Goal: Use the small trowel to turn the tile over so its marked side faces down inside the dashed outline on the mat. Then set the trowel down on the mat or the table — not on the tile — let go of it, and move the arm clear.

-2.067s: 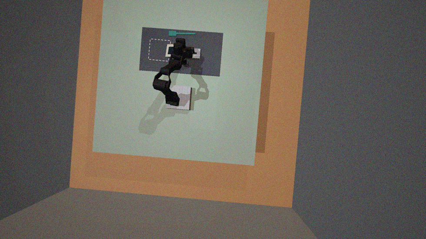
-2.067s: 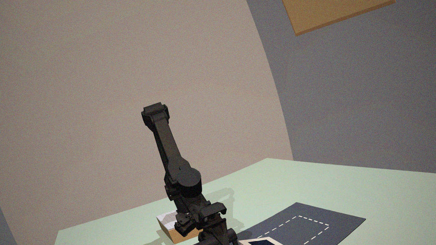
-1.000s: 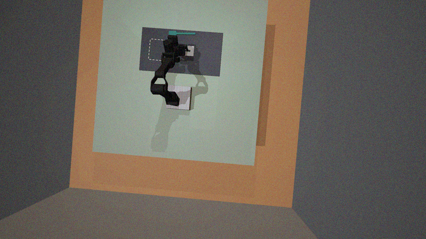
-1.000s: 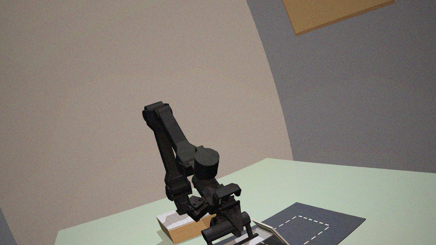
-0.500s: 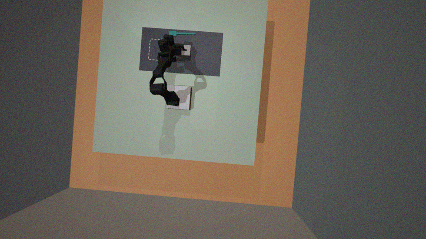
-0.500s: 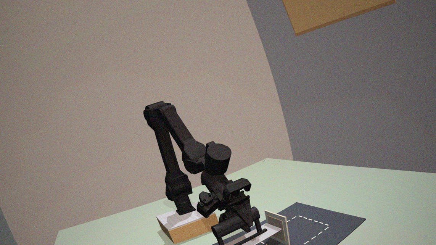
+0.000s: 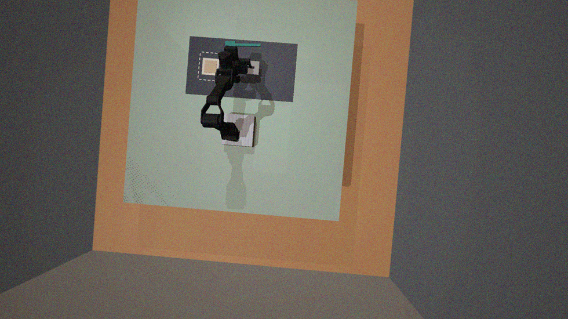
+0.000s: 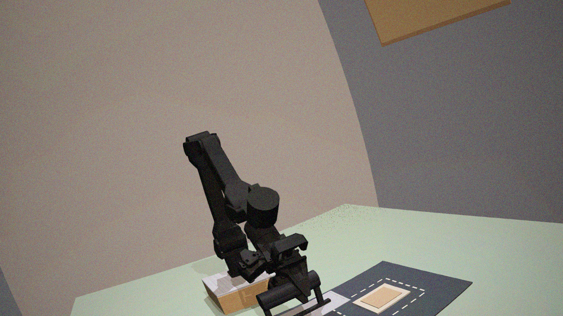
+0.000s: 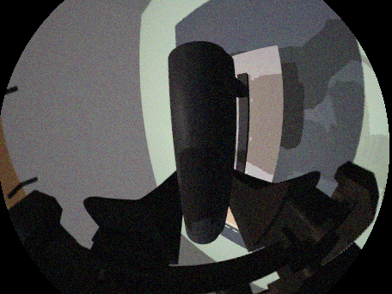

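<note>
Tan-centred tile (image 7: 210, 66) (image 8: 381, 298) inside dashed outline (image 7: 198, 71) (image 8: 405, 281), teal tool (image 7: 246, 44) nearby

The tile (image 7: 210, 66) (image 8: 381, 298) (image 9: 232, 217) is lying flat on the dark mat (image 7: 282, 73) (image 8: 442, 283) (image 9: 258, 21), showing a tan centre with a cream border. It is resting within the white dashed outline (image 7: 200, 53) (image 8: 386, 278) (image 9: 234, 230), its marked face pointing down. The trowel (image 7: 255, 68) (image 8: 273, 296) (image 9: 204, 129) is being held by its thick black handle, its pale, flat blade extending beside the tile; whether the blade is touching the mat is remaining unclear.
</note>
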Robot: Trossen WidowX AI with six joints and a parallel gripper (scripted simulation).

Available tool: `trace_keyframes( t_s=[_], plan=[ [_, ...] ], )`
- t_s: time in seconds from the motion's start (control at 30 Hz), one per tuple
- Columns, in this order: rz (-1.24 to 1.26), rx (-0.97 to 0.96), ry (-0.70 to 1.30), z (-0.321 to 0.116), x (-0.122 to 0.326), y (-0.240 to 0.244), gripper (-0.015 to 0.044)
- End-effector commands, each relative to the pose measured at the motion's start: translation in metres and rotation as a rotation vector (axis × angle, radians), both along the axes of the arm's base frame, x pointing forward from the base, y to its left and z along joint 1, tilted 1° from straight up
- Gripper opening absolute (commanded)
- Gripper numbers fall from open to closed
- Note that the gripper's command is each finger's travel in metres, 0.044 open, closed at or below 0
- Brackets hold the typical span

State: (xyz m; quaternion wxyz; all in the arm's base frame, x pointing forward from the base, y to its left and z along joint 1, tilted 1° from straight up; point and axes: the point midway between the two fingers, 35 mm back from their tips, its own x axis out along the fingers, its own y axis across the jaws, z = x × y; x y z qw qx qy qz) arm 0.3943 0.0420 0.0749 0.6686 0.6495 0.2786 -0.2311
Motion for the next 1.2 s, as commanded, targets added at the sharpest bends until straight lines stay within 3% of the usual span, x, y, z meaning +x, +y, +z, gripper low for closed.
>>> trace_keyframes(
  t_s=[0.0, 1.17],
  plan=[
    [0.004, 0.0, -0.042, 0.0238, 0.006, -0.0195, 0.0],
    [0.005, 0.0, -0.043, 0.026, 0.0059, -0.0234, 0.0]
  ],
)
